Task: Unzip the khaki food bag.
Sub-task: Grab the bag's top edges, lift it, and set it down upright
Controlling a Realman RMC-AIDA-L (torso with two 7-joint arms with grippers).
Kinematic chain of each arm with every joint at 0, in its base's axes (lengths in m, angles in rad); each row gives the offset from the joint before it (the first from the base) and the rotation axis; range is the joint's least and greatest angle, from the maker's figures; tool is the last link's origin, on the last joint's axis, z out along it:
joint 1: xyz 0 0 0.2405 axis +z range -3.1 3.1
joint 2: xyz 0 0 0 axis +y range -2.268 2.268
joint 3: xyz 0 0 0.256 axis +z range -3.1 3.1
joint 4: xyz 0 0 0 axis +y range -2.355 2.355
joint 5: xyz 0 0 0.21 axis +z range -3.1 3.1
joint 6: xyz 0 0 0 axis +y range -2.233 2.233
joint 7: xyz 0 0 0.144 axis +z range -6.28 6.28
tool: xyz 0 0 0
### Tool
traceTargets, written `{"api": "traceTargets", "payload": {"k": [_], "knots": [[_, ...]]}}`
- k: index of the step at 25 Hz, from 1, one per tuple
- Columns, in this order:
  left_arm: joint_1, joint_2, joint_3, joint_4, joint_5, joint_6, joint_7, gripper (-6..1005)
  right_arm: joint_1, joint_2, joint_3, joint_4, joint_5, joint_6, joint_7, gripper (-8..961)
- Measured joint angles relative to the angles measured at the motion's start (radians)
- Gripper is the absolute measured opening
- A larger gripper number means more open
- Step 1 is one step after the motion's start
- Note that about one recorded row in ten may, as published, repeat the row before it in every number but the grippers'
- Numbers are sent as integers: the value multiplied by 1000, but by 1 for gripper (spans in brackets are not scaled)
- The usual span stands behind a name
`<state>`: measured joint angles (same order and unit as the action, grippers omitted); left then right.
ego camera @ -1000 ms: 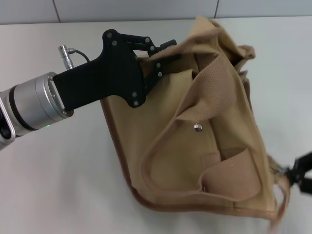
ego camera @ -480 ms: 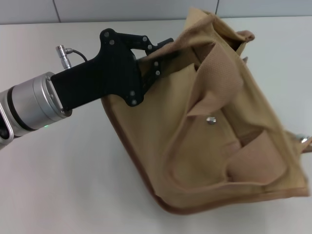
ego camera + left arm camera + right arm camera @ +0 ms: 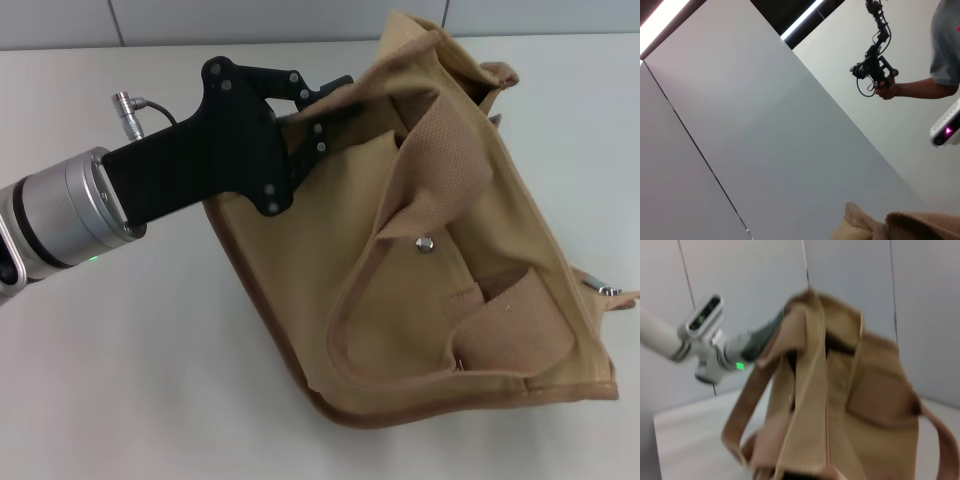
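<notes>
Table (image 3: 120,400): bag (image 3: 330,270) hangs mid-right, held up, mouth toward far edge. Left gripper (image 3: 335,100) clamped on bag's top left corner. Right gripper unseen. Advice: hold corner firm, keep zip line taut, draw slider straight along track

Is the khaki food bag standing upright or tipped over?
Neither: the khaki food bag is held up off the table with its snap pocket facing up, the left gripper at its top corner. The zipper's state cannot be told.

Overhead head view; wrist views sideways
</notes>
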<state>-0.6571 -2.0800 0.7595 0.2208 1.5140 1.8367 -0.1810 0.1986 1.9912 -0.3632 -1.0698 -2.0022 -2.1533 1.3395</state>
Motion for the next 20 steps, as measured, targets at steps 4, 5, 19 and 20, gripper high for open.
{"api": "traceTargets", "payload": {"k": [4, 5, 19, 20], "knots": [[-1, 0, 2, 0, -6, 0, 0, 56, -1, 1, 43, 2, -33, 42, -26, 829], [-2, 0, 2, 0, -7, 0, 0, 56, 0, -1, 102, 8, -33, 64, -26, 852], [-5, 0, 0, 0, -16, 5, -2, 56, 1, -13, 169, 62, -95, 69, -124, 826], [-5, 0, 0, 0, -19, 5, -2, 56, 5, 20, 134, 67, -106, 78, -181, 824]]}}
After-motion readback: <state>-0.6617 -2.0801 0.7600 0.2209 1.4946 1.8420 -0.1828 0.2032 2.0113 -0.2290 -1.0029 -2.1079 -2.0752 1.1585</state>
